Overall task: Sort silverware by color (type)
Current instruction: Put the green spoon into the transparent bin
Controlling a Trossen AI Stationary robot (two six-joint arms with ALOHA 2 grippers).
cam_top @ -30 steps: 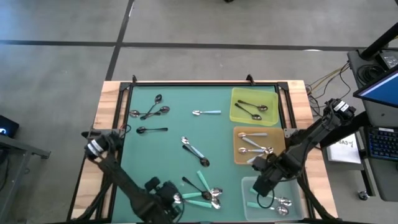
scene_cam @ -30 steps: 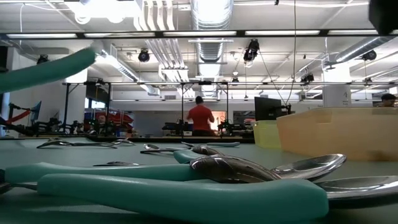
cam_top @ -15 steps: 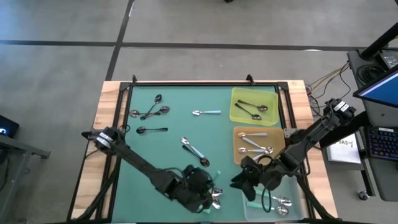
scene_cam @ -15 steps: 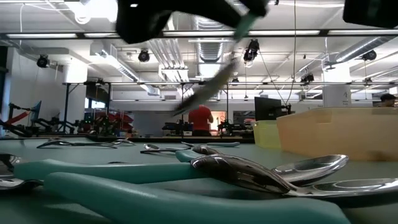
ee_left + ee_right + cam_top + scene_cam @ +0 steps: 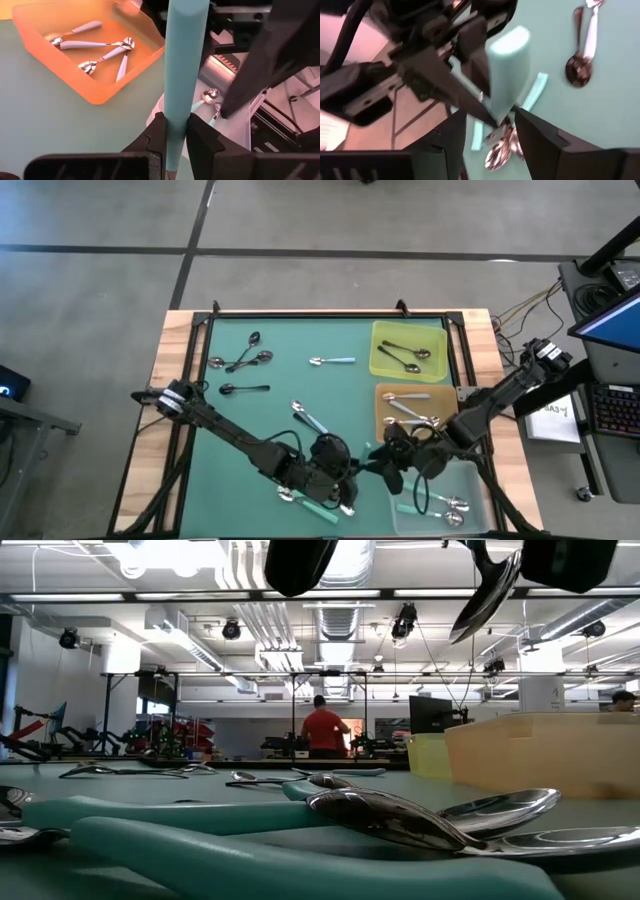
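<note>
1. Silverware (image 5: 240, 360) lies scattered over a green mat (image 5: 280, 405) framed by a wooden table (image 5: 170, 330); the low view alone shows the room beyond, a long workshop with ceiling lights, ducts and a person in a red shirt (image 5: 322, 730) far off.
2. Along the right side stand three trays: a yellow tray (image 5: 380, 365) farthest with dark-handled spoons, an orange tray (image 5: 385, 430) in the middle with light-handled spoons, a clear tray (image 5: 480, 480) nearest.
3. Dark spoons sit at the far left of the mat, one light blue spoon (image 5: 332, 361) far centre, another pair mid-mat, and teal ones (image 5: 325, 502) at the near edge.
4. Both arms meet near centre, just left of the clear tray. The left gripper (image 5: 335, 470) pinches a teal-handled spoon (image 5: 183, 60); its wrist view shows the fingers pressed on the handle, with the orange tray's spoons behind.
5. The right gripper (image 5: 385, 462) has its fingers spread either side of that same handle (image 5: 506, 65), seen in its wrist view.
6. In the low view, a spoon bowl (image 5: 485, 600) hangs high above the table.
</note>
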